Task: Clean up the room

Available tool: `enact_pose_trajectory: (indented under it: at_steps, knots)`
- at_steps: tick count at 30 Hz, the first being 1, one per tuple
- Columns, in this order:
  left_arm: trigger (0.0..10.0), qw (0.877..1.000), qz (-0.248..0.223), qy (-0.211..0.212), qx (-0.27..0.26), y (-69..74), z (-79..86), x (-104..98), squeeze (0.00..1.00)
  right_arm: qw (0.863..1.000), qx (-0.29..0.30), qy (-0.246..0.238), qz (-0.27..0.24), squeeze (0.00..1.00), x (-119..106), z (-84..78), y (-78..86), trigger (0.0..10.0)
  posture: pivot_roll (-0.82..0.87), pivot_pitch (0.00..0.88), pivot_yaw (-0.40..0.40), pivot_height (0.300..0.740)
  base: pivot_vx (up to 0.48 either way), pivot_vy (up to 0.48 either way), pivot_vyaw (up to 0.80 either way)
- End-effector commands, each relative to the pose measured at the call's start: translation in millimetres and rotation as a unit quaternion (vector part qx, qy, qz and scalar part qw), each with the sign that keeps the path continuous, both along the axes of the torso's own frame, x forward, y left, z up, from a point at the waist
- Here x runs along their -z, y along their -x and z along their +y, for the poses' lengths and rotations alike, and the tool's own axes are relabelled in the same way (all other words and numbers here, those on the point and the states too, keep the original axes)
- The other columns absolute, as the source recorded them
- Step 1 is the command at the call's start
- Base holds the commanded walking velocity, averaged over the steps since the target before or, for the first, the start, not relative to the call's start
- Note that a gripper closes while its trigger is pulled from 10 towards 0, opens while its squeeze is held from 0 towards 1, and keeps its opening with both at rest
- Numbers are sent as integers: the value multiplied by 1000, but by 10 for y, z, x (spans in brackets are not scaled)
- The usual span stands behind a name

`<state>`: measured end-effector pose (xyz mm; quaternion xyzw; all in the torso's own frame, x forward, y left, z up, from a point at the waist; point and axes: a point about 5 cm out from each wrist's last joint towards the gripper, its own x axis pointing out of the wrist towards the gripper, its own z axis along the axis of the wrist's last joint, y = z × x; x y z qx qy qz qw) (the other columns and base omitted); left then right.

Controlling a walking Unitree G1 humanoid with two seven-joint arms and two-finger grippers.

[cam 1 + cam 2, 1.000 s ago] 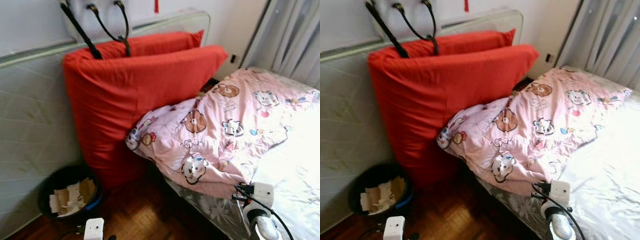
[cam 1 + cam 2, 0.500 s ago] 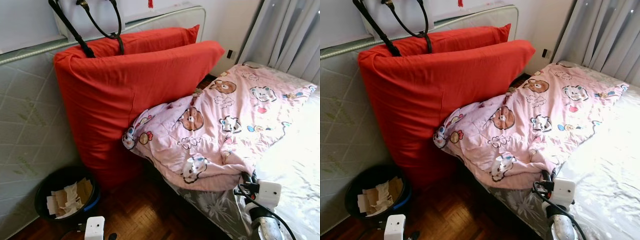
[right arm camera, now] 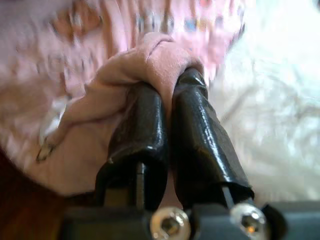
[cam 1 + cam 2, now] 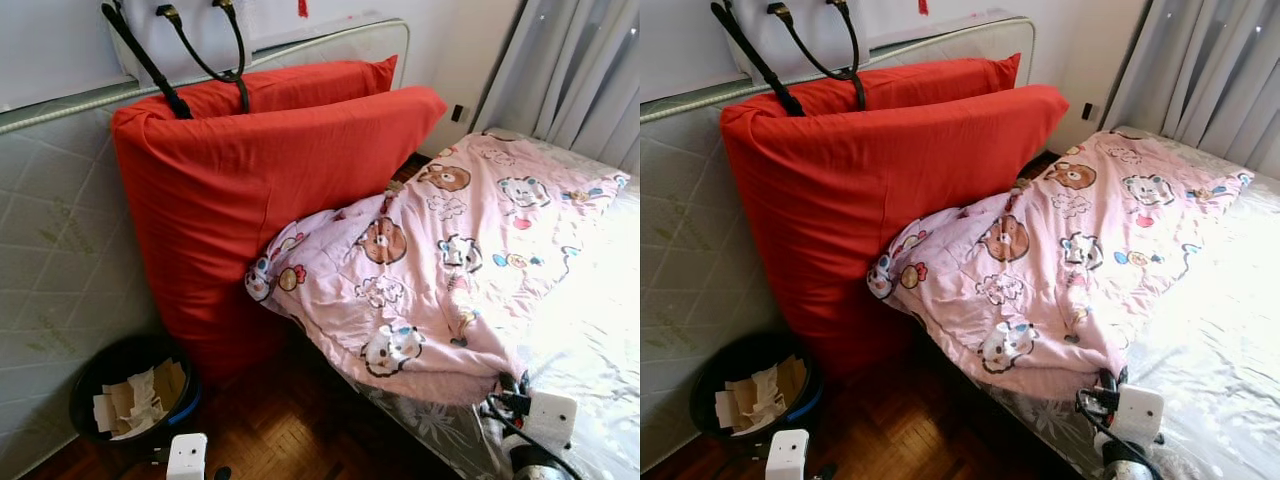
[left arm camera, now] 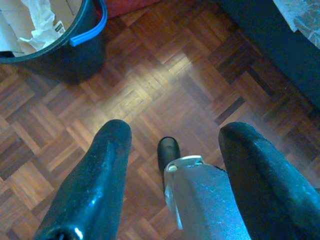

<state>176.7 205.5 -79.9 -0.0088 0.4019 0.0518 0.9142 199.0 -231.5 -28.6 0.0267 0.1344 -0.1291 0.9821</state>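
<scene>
Parquet floor (image 5: 165, 90) runs beside a bed (image 4: 590, 340) where a pink quilt (image 4: 440, 270) lies bunched, its near hem at five o'clock pinched tight in the right claw (image 3: 167, 125), with red cushions (image 4: 250, 190) leaning at ten o'clock and a bin (image 4: 130, 395) at seven. The left claw (image 5: 172, 165) hangs spread and empty over the floor. With so little fabric between the fingers, a hard pull could slip the hem free or drag the quilt off toward the floor.
</scene>
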Motion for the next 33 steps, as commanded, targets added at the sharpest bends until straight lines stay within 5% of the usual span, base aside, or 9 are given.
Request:
enact_pose_trajectory:
  at_steps: [1, 7, 24, 25, 26, 27, 28, 33]
  knots:
    - [10000, 1000, 11, -3, 10, 34, -18, 22, 0, 999, 6, -11, 47, 0, 124, 5, 82, 10000, 4, 0, -69, 740, 0, 0, 0]
    - [10000, 1000, 11, -2, 8, 27, -24, 22, 0, 979, 2, -63, 196, 0, 478, 116, 384, 10000, 11, 0, -66, 740, 0, 0, 0]
    - [10000, 1000, 11, -1, 6, 23, -31, 22, 0, 954, -7, -90, 286, 0, 637, 225, 539, 10000, 10, 0, -61, 740, 0, 0, 0]
    - [10000, 1000, 11, -1, 6, 24, -32, 22, 0, 954, -7, -90, 287, 443, 637, 224, 540, 10000, 10, 0, -61, 740, 0, 0, 0]
    - [10000, 1000, 11, 0, 6, 24, -32, 22, 0, 953, -8, -88, 288, 753, 638, 223, 541, 10000, 10, 0, -61, 740, 0, 0, 0]
    - [10000, 1000, 11, 0, 6, 25, -33, 23, 0, 953, -9, -87, 289, 753, 639, 222, 541, 10000, 10, 0, -61, 740, 0, 0, 0]
    - [10000, 1000, 11, 0, 6, 25, -33, 23, 0, 953, -9, -88, 289, 1000, 639, 225, 542, 10000, 10, 0, -61, 740, 0, 0, 0]
    - [10000, 1000, 12, 1, 7, 29, -37, 25, 0, 952, -14, -85, 293, 1000, 643, 225, 549, 10000, 6, 0, -61, 740, 0, 0, 0]
